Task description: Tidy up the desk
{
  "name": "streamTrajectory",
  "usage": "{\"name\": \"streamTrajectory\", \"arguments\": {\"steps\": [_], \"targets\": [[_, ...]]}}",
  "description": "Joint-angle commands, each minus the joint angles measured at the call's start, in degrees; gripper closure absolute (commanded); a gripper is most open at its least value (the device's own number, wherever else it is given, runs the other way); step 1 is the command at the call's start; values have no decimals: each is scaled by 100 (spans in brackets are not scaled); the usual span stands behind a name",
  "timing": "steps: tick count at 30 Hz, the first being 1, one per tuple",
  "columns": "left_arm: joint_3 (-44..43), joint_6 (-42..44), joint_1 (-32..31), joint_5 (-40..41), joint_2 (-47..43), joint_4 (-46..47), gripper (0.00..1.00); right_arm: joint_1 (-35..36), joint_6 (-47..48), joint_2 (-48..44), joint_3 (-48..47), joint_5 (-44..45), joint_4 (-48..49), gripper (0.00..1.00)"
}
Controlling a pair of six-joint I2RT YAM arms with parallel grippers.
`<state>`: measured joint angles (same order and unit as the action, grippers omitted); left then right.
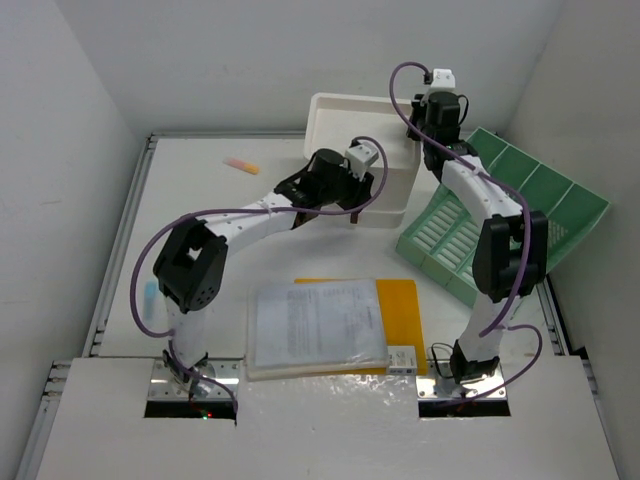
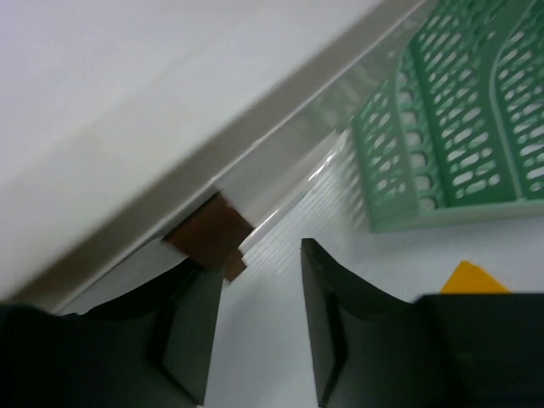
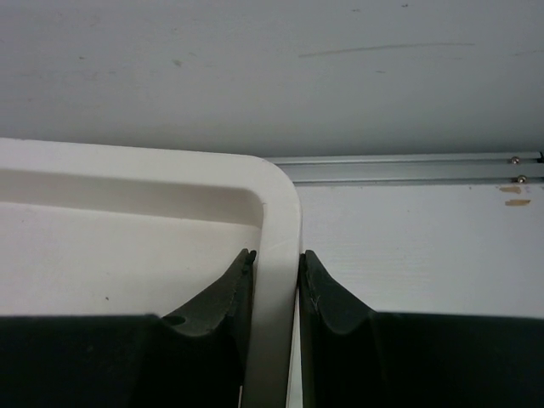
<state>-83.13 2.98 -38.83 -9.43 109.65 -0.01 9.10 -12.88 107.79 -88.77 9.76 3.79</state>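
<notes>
The desk (image 1: 200, 190) is a white tabletop with metal rails. A white open box (image 1: 350, 115) stands at its back centre. My right gripper (image 3: 276, 255) is shut on the box's rim (image 3: 272, 204) near its right corner, one finger inside the wall and one outside; it also shows in the top view (image 1: 428, 148). My left gripper (image 2: 259, 259) is open and empty, low at the box's front face (image 2: 127, 127), its left finger just beside a small brown piece (image 2: 211, 231) under the box's edge. In the top view the left gripper (image 1: 352, 210) sits at the box's front.
A green slotted rack (image 1: 500, 215) lies tilted at the right, close to the box. A stack of papers (image 1: 315, 325) on a yellow folder (image 1: 400, 305) lies at the front centre, beside a small white block (image 1: 403, 358). A pink-orange marker (image 1: 241, 165) lies back left.
</notes>
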Motion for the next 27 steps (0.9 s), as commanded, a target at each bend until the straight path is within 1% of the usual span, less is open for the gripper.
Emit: {"name": "streamTrajectory", "arguments": {"steps": [1,2,3,4,6,7,9,11,12,13,15,16,18,19,20,22,25,27], "targets": [[-853,-228,42,459,48,625,58,285,-12,260,141,-1249,-1460,100],[-976,-211,42,764,83,651,55,285,-38,260,141,-1205,-1478,100],[-1151,-141,51,915,240,591,51,276,-73,226,158,-1178,-1495,100],[-1535,-88,51,1300,346,512,49,276,-143,208,176,-1143,-1495,100],[-1811,26,86,1487,531,388,46,276,-231,138,289,-995,-1434,100],[-1794,62,103,1401,532,353,45,276,-354,68,334,-933,-1417,100],[-1593,141,104,1225,322,300,46,276,-521,6,413,-583,-1399,100],[-1137,132,86,971,111,99,46,276,-855,-82,483,-318,-1381,100],[-952,98,60,970,-134,19,46,276,-1013,-117,605,-21,-1294,100],[-541,88,42,839,-267,-190,46,285,-1371,-196,685,86,-1224,100],[-91,141,-2,908,-679,-157,46,294,-1689,-275,956,210,-934,100],[276,280,-19,917,-803,-96,46,294,-1987,-311,1045,298,-837,100],[568,378,-37,1241,-1067,-104,45,329,-2296,-381,1178,473,-643,100],[657,378,-37,1346,-1138,-104,45,338,-2358,-390,1213,518,-608,100],[754,387,-37,1374,-1243,113,44,338,-2420,-407,1222,562,-556,100],[913,326,-46,1243,-1235,352,43,373,-2482,-425,1248,676,-502,100],[747,142,-55,1049,-946,484,41,399,-2517,-416,1213,720,-555,100],[545,19,-90,987,-595,459,41,417,-2587,-495,1318,834,-520,100]]}}
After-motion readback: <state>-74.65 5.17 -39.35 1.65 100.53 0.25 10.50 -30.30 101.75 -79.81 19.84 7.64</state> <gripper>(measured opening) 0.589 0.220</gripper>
